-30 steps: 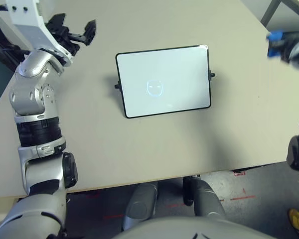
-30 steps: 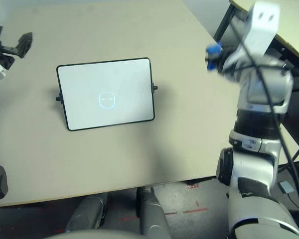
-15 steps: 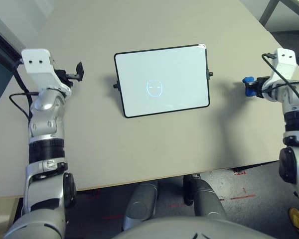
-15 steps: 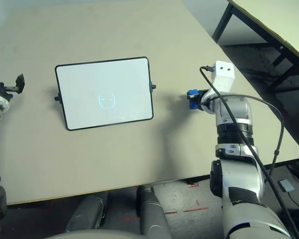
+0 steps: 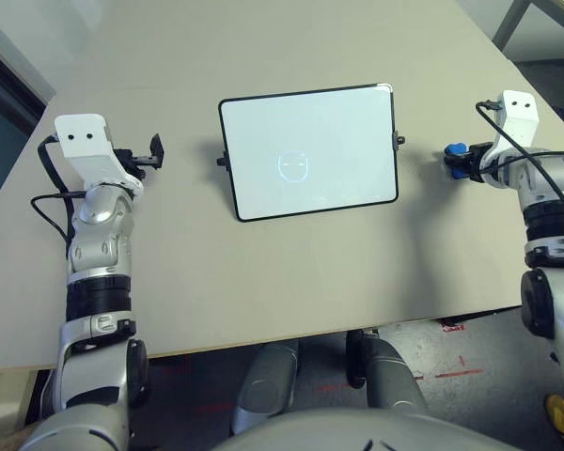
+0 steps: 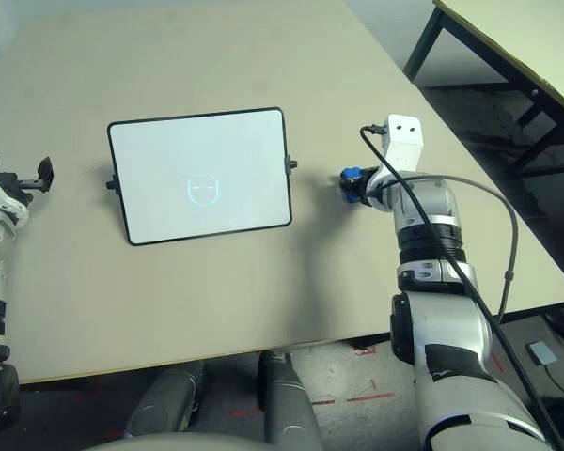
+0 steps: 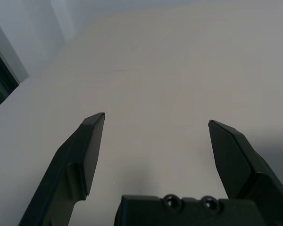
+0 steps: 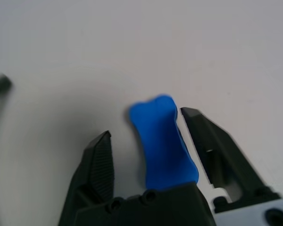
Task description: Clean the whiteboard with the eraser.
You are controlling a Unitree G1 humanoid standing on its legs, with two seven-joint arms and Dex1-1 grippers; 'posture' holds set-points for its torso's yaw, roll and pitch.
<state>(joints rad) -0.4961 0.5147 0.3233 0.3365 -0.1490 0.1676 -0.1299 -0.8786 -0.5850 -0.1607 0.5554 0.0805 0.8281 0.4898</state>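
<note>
Blue, the eraser [image 8: 161, 143] lies between the spread fingers of the right gripper [image 8: 146, 127], beside the whiteboard [image 5: 310, 150] on the table [image 5: 263, 272], seemingly loose; the left gripper [image 7: 155, 120] gapes empty; next, the right gripper withdraws, leaving the eraser there.

Both arms are down at the table [image 5: 291, 272] now, no longer raised. The right gripper [image 8: 146, 127], earlier clamped on the eraser [image 8: 161, 141] up off to the whiteboard's [image 5: 308, 153] right, now stands parted around it just right of that board. The left gripper [image 7: 155, 123] sits low, left of the whiteboard.
</note>
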